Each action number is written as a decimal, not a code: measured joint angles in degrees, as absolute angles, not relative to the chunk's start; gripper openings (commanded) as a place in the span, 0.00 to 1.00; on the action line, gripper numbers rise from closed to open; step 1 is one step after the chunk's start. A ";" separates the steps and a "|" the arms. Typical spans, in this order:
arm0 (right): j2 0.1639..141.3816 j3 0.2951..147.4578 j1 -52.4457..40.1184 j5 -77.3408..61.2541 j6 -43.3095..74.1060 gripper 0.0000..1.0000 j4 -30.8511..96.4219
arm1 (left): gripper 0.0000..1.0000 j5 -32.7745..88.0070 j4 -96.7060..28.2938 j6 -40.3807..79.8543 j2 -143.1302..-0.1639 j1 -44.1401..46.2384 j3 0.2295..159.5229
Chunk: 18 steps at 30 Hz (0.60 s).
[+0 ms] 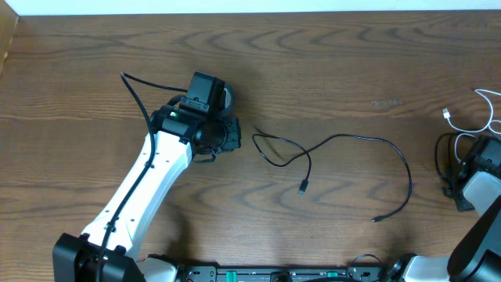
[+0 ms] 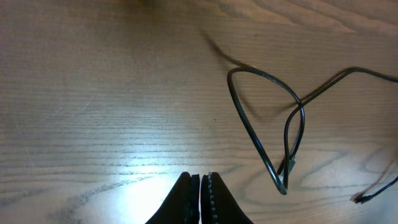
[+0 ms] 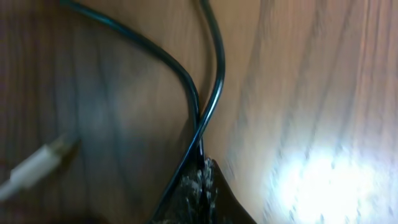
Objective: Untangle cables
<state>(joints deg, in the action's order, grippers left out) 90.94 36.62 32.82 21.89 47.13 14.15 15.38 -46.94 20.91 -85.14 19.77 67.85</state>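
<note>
Ahead-right of left claw, pinched together and empty: black cable looped on tabletop. Likely light, limp, slippery; best pinched near the crossing; right claw together too.

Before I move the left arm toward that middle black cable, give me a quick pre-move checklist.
1. Left claw shut and empty: ok.
2. Left claw clear of the middle black cable: ok, the cable lies apart, ahead of it.
3. Middle black cable free of crossings: not ok, it loops over itself.
4. Middle black cable separate from the white cable: ok.
5. Right claw, shut, gripping the black strands that cross at its tip: cannot tell.
</note>
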 measured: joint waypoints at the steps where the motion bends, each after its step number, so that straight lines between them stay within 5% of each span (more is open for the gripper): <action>1: 91.81 36.77 32.82 22.79 47.20 0.01 12.38 | 0.09 15.38 -46.78 20.91 -85.12 19.77 67.85; 18: 99.90 37.32 32.88 12.95 44.71 0.01 -12.75 | 0.09 15.38 -46.04 20.91 -85.12 19.77 67.85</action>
<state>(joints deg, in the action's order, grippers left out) 99.90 37.32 32.88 12.95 44.71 -12.75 15.38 -46.04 20.91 -85.12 19.77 67.85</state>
